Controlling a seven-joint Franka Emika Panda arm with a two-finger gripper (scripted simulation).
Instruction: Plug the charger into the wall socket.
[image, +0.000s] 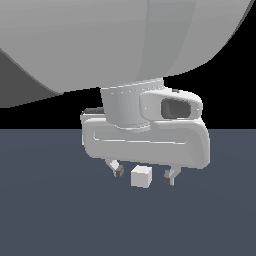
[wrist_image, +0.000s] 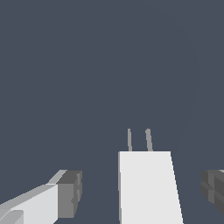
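The charger (image: 141, 176) is a small white cube on the dark blue-grey floor. In the wrist view the charger (wrist_image: 148, 188) shows as a white block with two thin grey prongs (wrist_image: 139, 140) sticking out of its far end. My gripper (image: 144, 175) hangs right over it with its jaws wide apart, one dark-tipped finger (image: 118, 171) on each side of the cube, neither touching it. The fingertips (wrist_image: 70, 194) also flank the block in the wrist view. The wall socket is out of view.
The large pale arm link (image: 125, 40) fills the top of the exterior view and hides what lies behind it. The floor (image: 50, 210) is plain dark blue-grey all round.
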